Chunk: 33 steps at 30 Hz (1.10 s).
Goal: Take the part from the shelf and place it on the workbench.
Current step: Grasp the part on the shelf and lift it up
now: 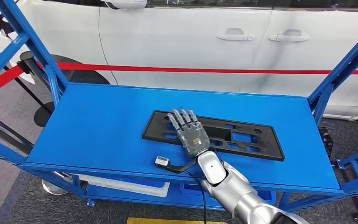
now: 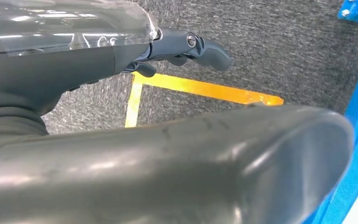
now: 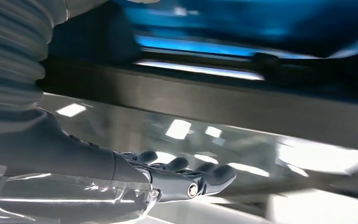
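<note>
Workbench [image 1: 98, 130]: flat blue top on a blue steel frame [image 1: 338, 70], with a lower tier beneath.

Part [image 1: 242, 140]: long black plastic panel with cut-outs, lying flat at the middle of the top.

Right hand [image 1: 190, 133]: palm down over the panel's left portion, fingers [image 1: 182, 116] straight and slightly apart; no grasp evident.

Left hand [image 2: 186, 49]: hanging over grey carpet [image 2: 270, 42] marked with yellow tape [image 2: 205, 89]; its fingers are extended, so the hand is open.

Backdrop: white car [image 1: 191, 42] side with a red barrier belt [image 1: 191, 69] before it.
</note>
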### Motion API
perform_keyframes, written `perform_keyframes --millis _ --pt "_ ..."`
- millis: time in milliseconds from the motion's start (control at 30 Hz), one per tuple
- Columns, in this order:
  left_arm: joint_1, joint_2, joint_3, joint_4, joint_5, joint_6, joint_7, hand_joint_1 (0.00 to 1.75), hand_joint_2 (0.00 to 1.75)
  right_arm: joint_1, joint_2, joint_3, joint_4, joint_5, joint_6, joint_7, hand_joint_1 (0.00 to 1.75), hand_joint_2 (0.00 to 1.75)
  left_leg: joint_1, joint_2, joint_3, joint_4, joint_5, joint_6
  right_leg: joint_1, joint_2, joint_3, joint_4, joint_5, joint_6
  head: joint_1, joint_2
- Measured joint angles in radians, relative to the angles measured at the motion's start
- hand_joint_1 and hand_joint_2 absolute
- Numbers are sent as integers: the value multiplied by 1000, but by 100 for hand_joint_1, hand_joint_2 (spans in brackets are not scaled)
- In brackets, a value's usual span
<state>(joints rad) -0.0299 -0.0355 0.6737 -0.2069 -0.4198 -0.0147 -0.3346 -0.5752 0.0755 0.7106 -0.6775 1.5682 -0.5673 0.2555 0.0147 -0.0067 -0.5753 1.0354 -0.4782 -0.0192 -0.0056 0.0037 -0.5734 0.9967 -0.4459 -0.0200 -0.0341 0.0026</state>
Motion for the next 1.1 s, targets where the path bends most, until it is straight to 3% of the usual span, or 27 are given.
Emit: perform_keyframes --millis 33,67,133,167,200,267,333,433,500,533,633,700,733,800,867,933,1000,1067,1100 --pt "0 0 2 0 -4 0 -1 0 0 1 -7 -11 2 0 -5 30 154 175 0 1 -19 43 -28 -2 -3 -2 2 -6 3 -5 -2 0" --pt "0 0 4 0 -9 0 -2 0 0 4 -16 -24 3 0 -11 49 174 175 1 1 -45 104 -62 -5 -3 -3 2 -7 4 -7 -3 0" --pt "2 0 10 0 -19 -1 -3 0 0 14 -36 -54 4 0 -24 65 175 175 4 1 -101 228 -112 -10 -1 -5 -2 -4 4 -8 -4 0" --pt "4 0 12 0 -24 -1 -3 0 0 20 -45 -68 4 1 -30 67 175 175 5 1 -111 251 -112 -11 -1 -5 -3 -2 4 -8 -4 0" --pt "4 0 15 0 -28 -2 -4 0 0 25 -52 -82 4 1 -35 68 175 175 6 1 -101 234 -93 -12 -1 -4 -3 1 3 -6 -4 0" --pt "3 0 20 0 -33 -3 -6 0 0 33 -64 -101 2 2 -39 71 175 175 9 1 -39 108 -27 -12 -3 -2 -4 9 -2 0 -4 0" --pt "1 0 24 0 -35 -3 -7 0 0 38 -72 -116 1 2 -41 75 175 175 7 0 9 5 6 -6 0 0 -11 22 -6 10 -3 0" --pt "0 -1 27 0 -38 -6 -11 0 0 40 -78 -128 -1 2 -46 77 175 175 3 -1 12 -10 8 11 2 5 -18 25 -4 25 -2 0" --pt "0 -2 29 0 -39 -11 -14 0 0 40 -82 -133 -2 2 -48 78 175 175 5 1 13 -16 14 24 -1 5 -26 47 -21 35 -1 0" --pt "-1 -3 30 0 -40 -14 -16 0 0 41 -84 -134 -2 2 -48 78 175 175 7 2 12 -19 17 30 -2 4 -42 83 -46 40 0 0" --pt "-1 -3 32 0 -40 -23 -25 0 0 50 -89 -135 -2 2 -49 77 175 175 5 2 8 -20 19 37 -4 2 -131 270 -133 48 3 0" --pt "0 -3 33 0 -40 -35 -36 0 0 57 -91 -136 -1 2 -51 76 175 175 4 2 8 -19 19 37 -4 2 -155 313 -130 48 3 0" --pt "1 -3 33 0 -40 -41 -43 0 0 58 -91 -137 -1 2 -52 75 175 175 4 1 9 -19 18 36 -5 2 -136 273 -100 46 3 0" --pt "1 -3 33 0 -40 -56 -61 0 87 57 -91 -143 -1 2 -54 70 175 175 4 -1 13 -20 15 33 -4 2 -68 133 -32 39 2 0" --pt "0 -3 34 0 -40 -70 -84 0 175 56 -91 -148 0 3 -58 64 175 175 4 -2 14 -22 14 25 1 3 -21 34 -3 32 4 0" --pt "1 -3 36 0 -40 -72 -100 0 175 55 -92 -151 0 4 -64 59 175 175 3 -2 13 -25 16 14 8 5 -18 22 -6 26 6 0" --pt "1 -2 40 0 -40 -68 -109 0 175 54 -91 -155 0 4 -68 56 175 175 4 -2 15 -26 12 2 5 4 -16 16 -4 15 6 0" --pt "1 0 43 0 -40 -64 -113 0 175 53 -91 -162 0 4 -69 55 175 175 4 0 0 16 -18 -5 0 1 -9 6 -1 0 5 0" --pt "1 1 44 0 -40 -63 -114 0 175 53 -90 -164 0 4 -69 53 175 175 5 0 -23 67 -48 -7 0 -1 -7 4 0 -6 4 0"
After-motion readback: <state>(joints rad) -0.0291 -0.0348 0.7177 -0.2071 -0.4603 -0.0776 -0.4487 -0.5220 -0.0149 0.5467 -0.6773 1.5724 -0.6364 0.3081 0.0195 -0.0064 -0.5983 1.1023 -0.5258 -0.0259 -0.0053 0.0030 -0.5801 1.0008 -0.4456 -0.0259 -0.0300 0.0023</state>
